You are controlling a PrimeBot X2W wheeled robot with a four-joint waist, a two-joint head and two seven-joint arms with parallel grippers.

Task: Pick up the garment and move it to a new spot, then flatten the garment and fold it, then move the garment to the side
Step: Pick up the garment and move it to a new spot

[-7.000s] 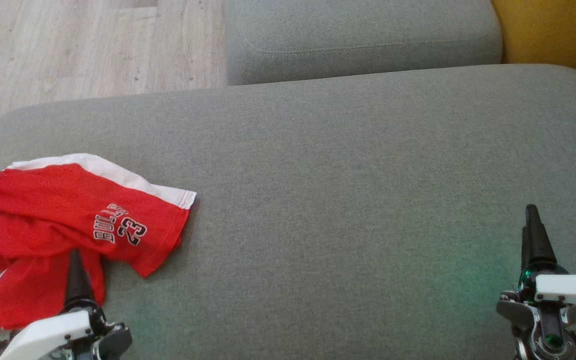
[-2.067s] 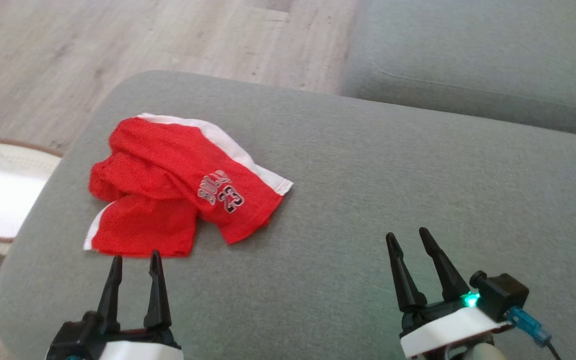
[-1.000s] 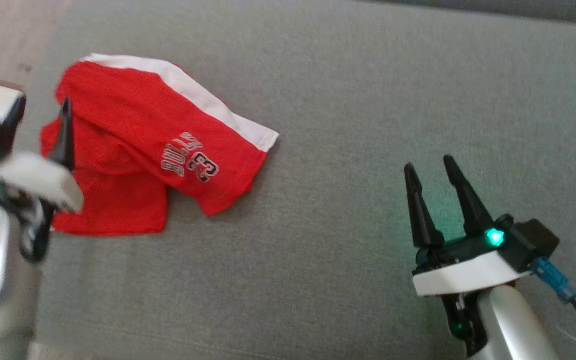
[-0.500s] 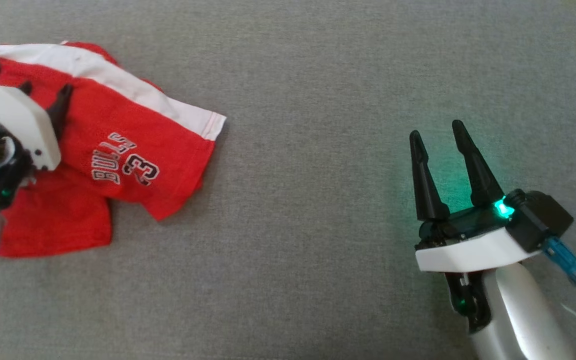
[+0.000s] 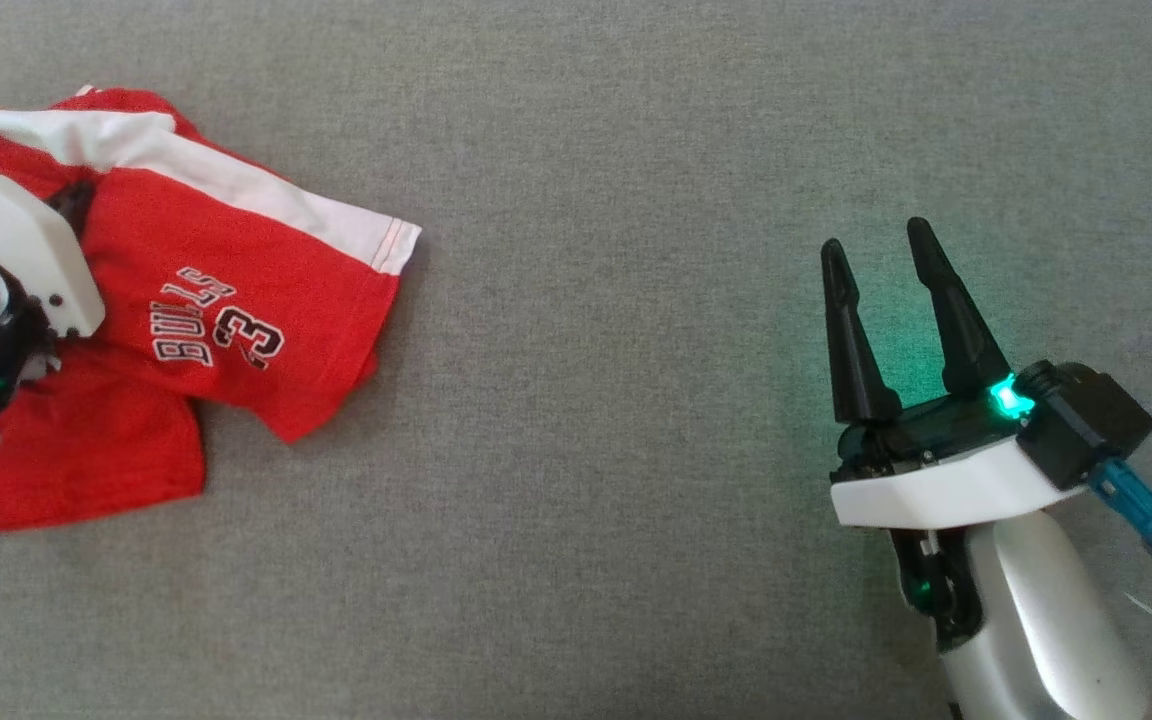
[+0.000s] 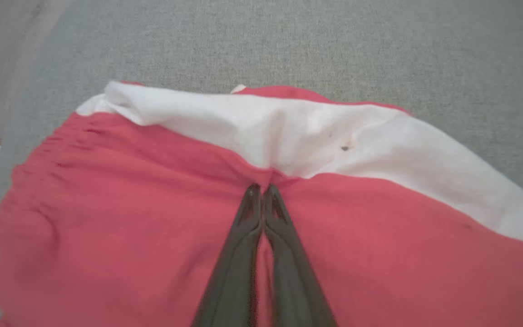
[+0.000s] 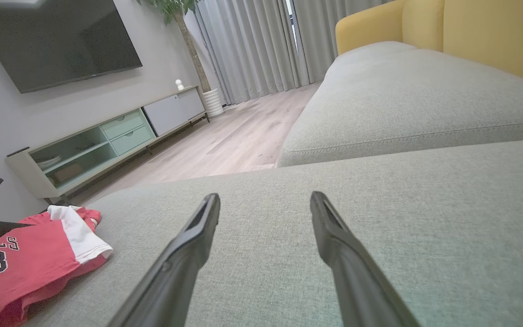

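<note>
Grey sofa cushions (image 7: 402, 104), yellow backrest (image 7: 493, 36), pale wood floor (image 7: 225, 141), wall-mounted television (image 7: 61, 41), low cabinet (image 7: 107, 136), grey curtains (image 7: 252, 45)

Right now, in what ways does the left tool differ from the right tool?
The left tool is shut, fingers pressed together; the right tool is open, fingers spread. The left tool pinches the red shorts near their white stripe; the right tool holds nothing, over the bare grey cushion. Both have two long dark fingers.
</note>
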